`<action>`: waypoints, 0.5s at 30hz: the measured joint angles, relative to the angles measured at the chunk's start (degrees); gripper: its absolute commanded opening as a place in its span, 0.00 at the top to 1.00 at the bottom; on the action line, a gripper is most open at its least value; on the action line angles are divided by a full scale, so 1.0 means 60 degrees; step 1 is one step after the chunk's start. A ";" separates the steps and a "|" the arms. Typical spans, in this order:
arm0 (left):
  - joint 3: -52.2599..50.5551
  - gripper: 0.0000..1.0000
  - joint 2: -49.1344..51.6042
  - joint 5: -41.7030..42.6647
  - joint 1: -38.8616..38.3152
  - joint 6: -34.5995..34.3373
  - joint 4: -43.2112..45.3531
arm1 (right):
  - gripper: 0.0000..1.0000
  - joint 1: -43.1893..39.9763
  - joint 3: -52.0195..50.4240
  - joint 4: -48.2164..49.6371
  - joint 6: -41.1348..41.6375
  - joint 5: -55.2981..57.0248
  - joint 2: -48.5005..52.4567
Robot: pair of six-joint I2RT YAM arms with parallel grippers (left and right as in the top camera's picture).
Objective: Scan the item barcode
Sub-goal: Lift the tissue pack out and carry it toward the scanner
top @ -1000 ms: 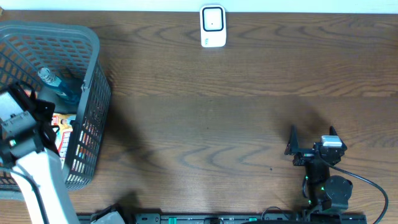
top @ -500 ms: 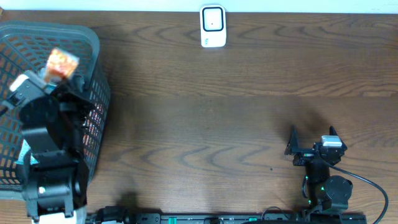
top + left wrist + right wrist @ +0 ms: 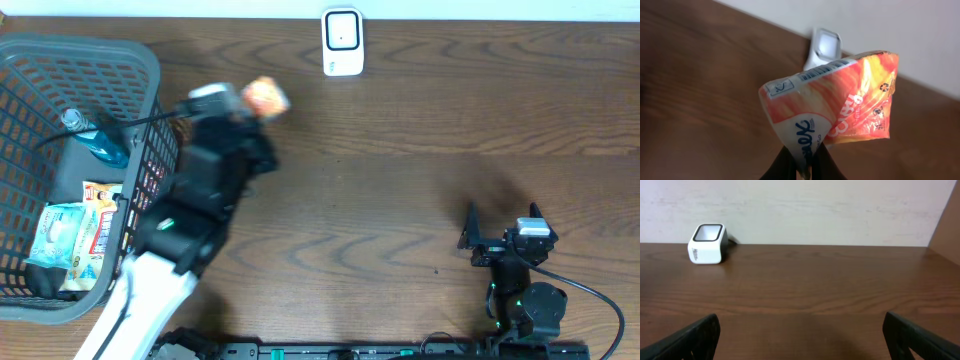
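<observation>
My left gripper (image 3: 250, 112) (image 3: 807, 169) is shut on a corner of a soft orange-and-white packet (image 3: 266, 97) (image 3: 840, 107), held in the air to the right of the basket. A barcode (image 3: 822, 71) runs along the packet's upper edge in the left wrist view. The white scanner (image 3: 342, 42) (image 3: 826, 46) (image 3: 707, 244) stands at the table's far edge, beyond and to the right of the packet, partly hidden behind it in the left wrist view. My right gripper (image 3: 500, 228) (image 3: 800, 335) rests open and empty at the front right.
A grey mesh basket (image 3: 152, 75) stands at the left, holding a blue bottle (image 3: 96, 138) and other packets (image 3: 78, 232). A pale wall rises behind the table's far edge. Brown wooden tabletop (image 3: 400, 170) stretches between the arms.
The left arm has lifted the packet out of the basket and swung it right, over the rim, toward the scanner. The right arm has not moved.
</observation>
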 measured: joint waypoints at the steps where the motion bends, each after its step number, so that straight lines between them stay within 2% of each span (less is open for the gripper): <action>1: 0.0000 0.93 0.0514 0.0011 -0.0444 -0.0102 0.0226 | 0.01 0.0000 0.0000 0.0000 0.0000 0.0000 0.0000; 8: 0.0000 0.93 0.2579 0.0022 -0.1872 -0.0670 0.1209 | 0.01 0.0000 0.0000 0.0000 0.0004 0.0000 0.0000; 15: 0.0000 0.93 0.4532 0.0091 -0.2707 -0.2197 0.1501 | 0.01 0.0000 0.0000 0.0000 0.0004 0.0000 0.0000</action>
